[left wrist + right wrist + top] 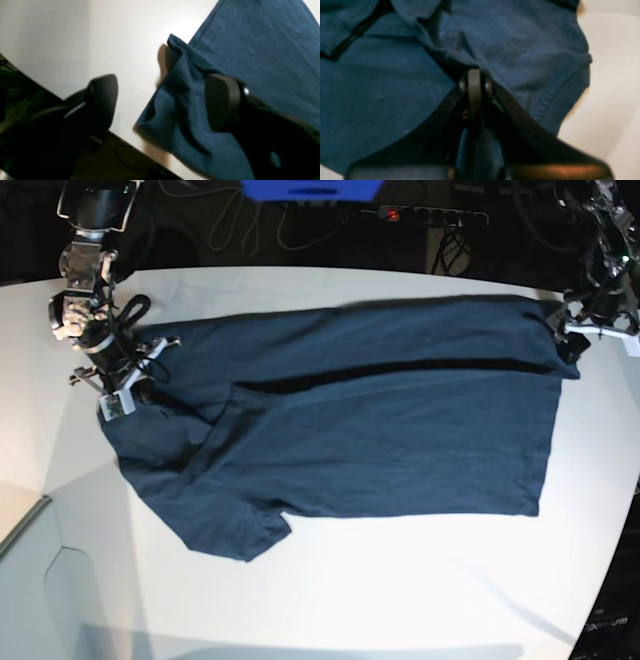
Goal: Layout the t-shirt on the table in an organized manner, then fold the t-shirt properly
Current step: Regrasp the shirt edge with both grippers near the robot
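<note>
The dark navy t-shirt (380,410) lies spread across the white table (400,580), with a long fold line along its upper part and a sleeve sticking out at the lower left. At the shirt's left end, my right gripper (140,385) is shut, and in the right wrist view its fingertips (475,82) pinch bunched cloth (382,87) with creases running to them. My left gripper (162,100) stands open at the shirt's far right corner (565,340). One finger (222,100) is over the raised cloth corner (180,82), the other (102,100) over bare table (112,37).
Cables and a power strip (430,215) lie on the dark floor behind the table, next to a blue object (310,188). The table's edge (140,150) runs close below the left gripper. Bare white tabletop stretches in front of the shirt (350,600).
</note>
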